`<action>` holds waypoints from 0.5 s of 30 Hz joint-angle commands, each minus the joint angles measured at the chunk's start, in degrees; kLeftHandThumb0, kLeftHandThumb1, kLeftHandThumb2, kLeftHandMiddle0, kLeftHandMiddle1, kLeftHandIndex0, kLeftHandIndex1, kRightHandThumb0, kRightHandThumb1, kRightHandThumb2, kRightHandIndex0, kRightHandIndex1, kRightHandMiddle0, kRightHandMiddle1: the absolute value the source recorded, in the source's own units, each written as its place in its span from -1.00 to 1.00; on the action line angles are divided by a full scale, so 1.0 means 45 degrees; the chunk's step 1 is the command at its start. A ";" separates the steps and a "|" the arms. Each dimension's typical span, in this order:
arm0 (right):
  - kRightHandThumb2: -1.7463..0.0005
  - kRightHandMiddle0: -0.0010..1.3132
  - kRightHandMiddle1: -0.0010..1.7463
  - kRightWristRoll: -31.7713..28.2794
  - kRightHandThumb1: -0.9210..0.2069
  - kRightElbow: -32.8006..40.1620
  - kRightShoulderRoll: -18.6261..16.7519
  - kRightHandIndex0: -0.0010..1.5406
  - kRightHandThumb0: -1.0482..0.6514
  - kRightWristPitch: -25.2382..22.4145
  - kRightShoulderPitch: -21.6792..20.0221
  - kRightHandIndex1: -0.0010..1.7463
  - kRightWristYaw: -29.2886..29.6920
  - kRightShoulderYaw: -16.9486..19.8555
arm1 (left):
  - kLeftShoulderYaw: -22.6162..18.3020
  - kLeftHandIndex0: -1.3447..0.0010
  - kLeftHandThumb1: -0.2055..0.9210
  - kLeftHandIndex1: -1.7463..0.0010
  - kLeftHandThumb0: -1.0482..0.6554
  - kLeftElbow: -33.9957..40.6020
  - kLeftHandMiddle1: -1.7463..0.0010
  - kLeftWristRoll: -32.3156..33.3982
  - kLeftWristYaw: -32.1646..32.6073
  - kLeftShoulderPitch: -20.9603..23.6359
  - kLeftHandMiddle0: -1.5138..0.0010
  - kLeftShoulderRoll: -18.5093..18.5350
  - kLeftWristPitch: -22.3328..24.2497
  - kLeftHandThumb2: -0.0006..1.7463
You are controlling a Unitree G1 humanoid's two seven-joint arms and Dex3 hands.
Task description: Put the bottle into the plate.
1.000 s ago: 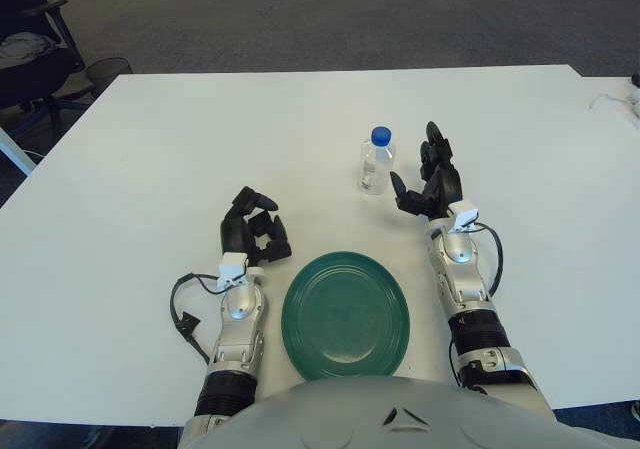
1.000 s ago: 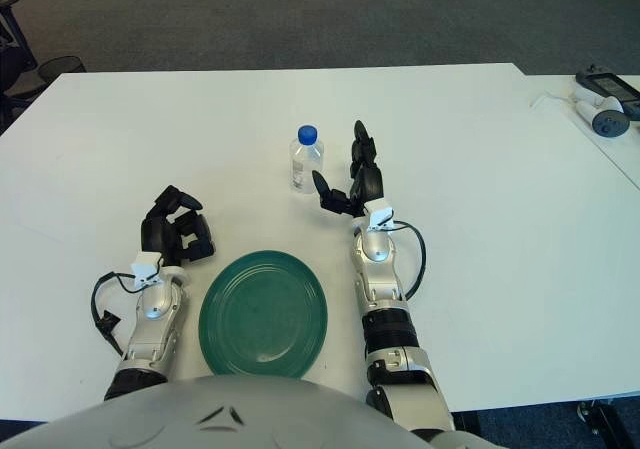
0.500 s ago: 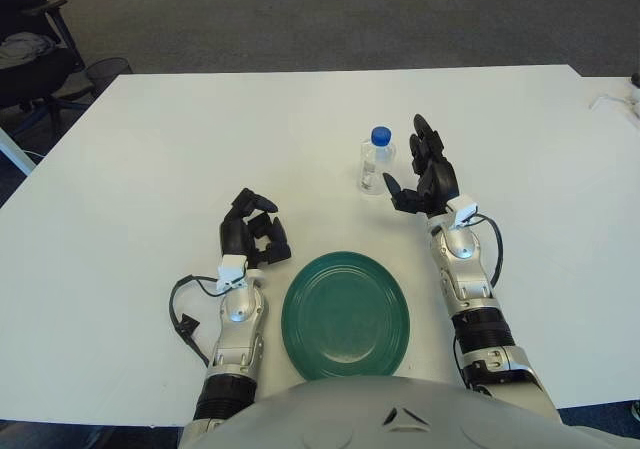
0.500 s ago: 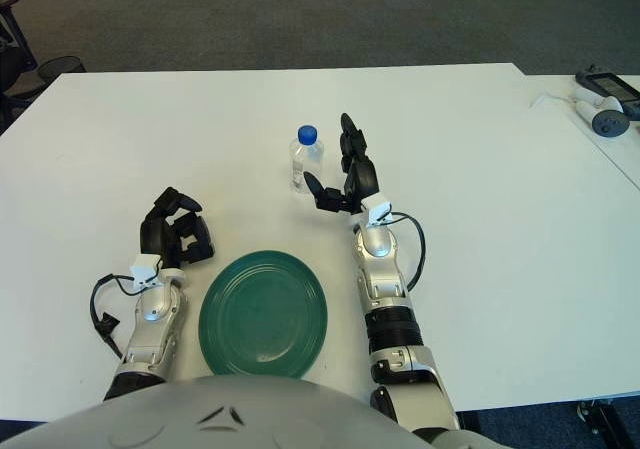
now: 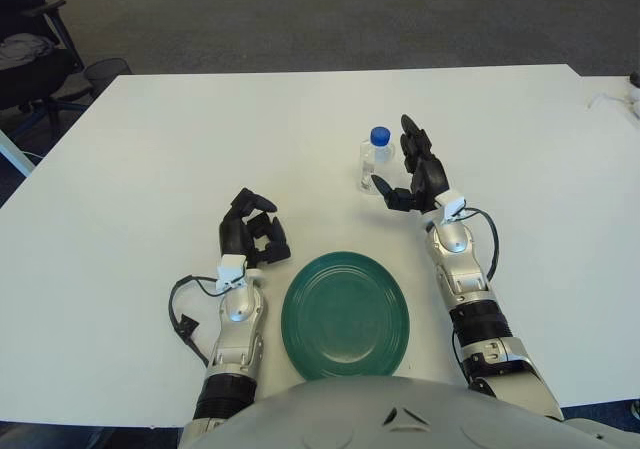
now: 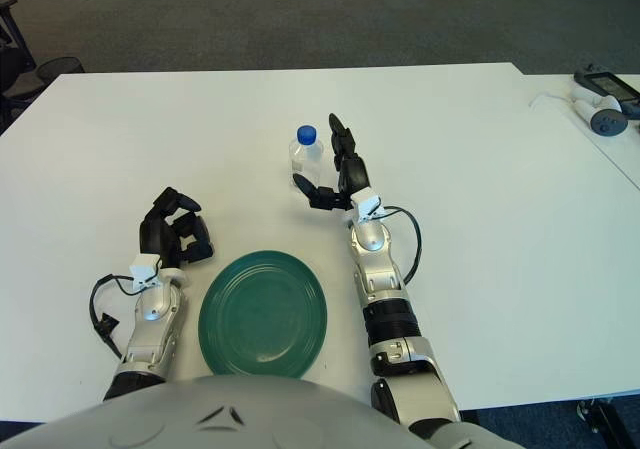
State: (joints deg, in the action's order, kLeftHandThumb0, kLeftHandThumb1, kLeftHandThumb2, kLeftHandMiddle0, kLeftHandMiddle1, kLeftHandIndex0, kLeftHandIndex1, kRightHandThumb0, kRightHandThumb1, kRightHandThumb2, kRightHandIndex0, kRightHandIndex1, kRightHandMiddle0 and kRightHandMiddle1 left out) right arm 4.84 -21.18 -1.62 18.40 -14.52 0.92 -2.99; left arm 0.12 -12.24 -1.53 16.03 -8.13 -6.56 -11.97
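A white table (image 5: 150, 149) fills the scene, with grey carpet beyond its far edge. Near the robot lies a green plate (image 5: 345, 315), empty. The left hand (image 5: 253, 236) rests left of it, fingers curled on nothing. The right hand (image 5: 414, 181), fingers spread wide, sits just right of the clear bottle (image 5: 376, 160), which stands upright beyond the plate, blue cap up.

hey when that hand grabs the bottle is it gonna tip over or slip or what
The bottle is tall, narrow and upright, so a sideways nudge from the open right hand beside it could probably tip it. It looks like clear thin plastic, likely light and a bit squashy. Its smooth round side may slip, and once down it would probably roll.
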 commanded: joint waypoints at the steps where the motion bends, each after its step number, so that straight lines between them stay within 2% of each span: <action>1: 0.26 -1.00 -0.87 0.0177 -0.26 -0.0996 -0.0031 -0.97 -0.82 -0.0028 -0.0762 -0.98 0.0271 0.0016 | -0.0063 -0.23 -0.54 -1.00 -0.46 -0.0515 -1.00 0.0141 0.0066 -0.0226 -0.75 -0.0482 0.0313 0.87; 7: 0.37 -1.00 -0.88 0.0290 -0.38 -0.2109 0.0014 -0.97 -0.90 -0.0160 -0.1457 -0.97 0.0506 0.0067 | -0.0056 -0.24 -0.54 -1.00 -0.46 -0.0546 -1.00 0.0189 -0.0033 -0.0233 -0.75 -0.0422 0.0130 0.88; 15: 0.48 -1.00 -0.88 0.0400 -0.51 -0.2972 -0.0026 -0.96 -0.94 -0.0274 -0.1884 -0.95 0.0897 0.0058 | -0.0051 -0.25 -0.55 -1.00 -0.47 -0.0500 -1.00 0.0213 -0.0017 -0.0262 -0.75 -0.0388 0.0064 0.89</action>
State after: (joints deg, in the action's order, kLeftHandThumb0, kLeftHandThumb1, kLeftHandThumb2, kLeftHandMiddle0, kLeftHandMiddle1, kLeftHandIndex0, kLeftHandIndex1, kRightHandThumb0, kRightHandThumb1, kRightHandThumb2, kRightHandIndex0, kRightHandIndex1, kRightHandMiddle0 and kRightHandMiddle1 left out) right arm 6.06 -32.84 -1.68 17.82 -21.61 4.00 -2.90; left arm 0.10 -12.55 -0.81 15.92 -7.80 -6.55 -12.90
